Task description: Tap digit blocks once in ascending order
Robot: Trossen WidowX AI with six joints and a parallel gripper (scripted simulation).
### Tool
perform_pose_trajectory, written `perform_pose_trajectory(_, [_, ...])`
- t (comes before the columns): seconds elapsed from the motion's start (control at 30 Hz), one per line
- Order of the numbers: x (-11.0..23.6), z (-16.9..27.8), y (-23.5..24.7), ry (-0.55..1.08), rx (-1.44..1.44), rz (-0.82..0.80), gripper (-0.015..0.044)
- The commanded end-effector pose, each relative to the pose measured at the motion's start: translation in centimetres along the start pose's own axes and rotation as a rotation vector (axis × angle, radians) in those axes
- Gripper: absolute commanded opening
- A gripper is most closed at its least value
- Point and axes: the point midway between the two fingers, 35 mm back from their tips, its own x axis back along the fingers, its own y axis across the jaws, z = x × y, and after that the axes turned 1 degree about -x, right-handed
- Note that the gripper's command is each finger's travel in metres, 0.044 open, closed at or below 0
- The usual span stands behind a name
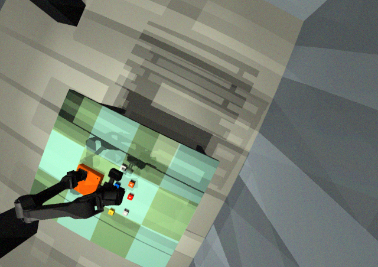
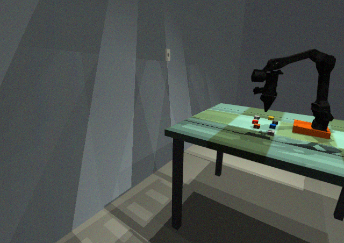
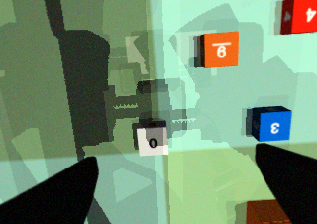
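Note:
My gripper [image 2: 266, 111] [image 3: 175, 158] is open and empty, high above the blocks. In the wrist view the white block [image 1: 123, 168] [image 2: 271, 132] [image 3: 149, 148] shows 0, left of the midpoint between the fingertips. The blue block [image 1: 117, 185] [image 2: 272, 126] [image 3: 271, 125] shows 3, near the right fingertip. The orange block [image 1: 131, 184] [image 2: 256, 126] [image 3: 221, 51] shows an underlined 6, upside down. The red block [image 1: 130, 197] [image 2: 255, 121] [image 3: 304, 15] shows 4. Digits cannot be read on the yellow block [image 1: 111, 211] [image 2: 271, 118], grey block [image 1: 125, 212] [image 2: 256, 117] and dark block [image 2: 274, 122].
The orange base [image 1: 88, 181] [image 2: 301, 127] of the arm stands on the table [image 1: 170, 209] [image 2: 222, 135], beside the blocks. Its edge also shows at the bottom of the wrist view. In the top view the arm hides the dark block. Shadows cross the table.

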Motion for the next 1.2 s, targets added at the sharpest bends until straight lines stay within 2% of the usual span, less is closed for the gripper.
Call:
perform_pose_trajectory(0.0, [-0.2,-3.8,-4.4,0.004,-0.011,0.013,0.0400])
perform_pose_trajectory(0.77, [-0.2,-4.2,-4.8,0.003,-0.011,0.014,0.0400])
perform_pose_trajectory(1.0, [0.0,-8.0,-13.5,0.000,-0.012,0.021,0.0400])
perform_pose_trajectory(1.17, [0.0,-8.1,-13.8,0.000,-0.012,0.021,0.0400])
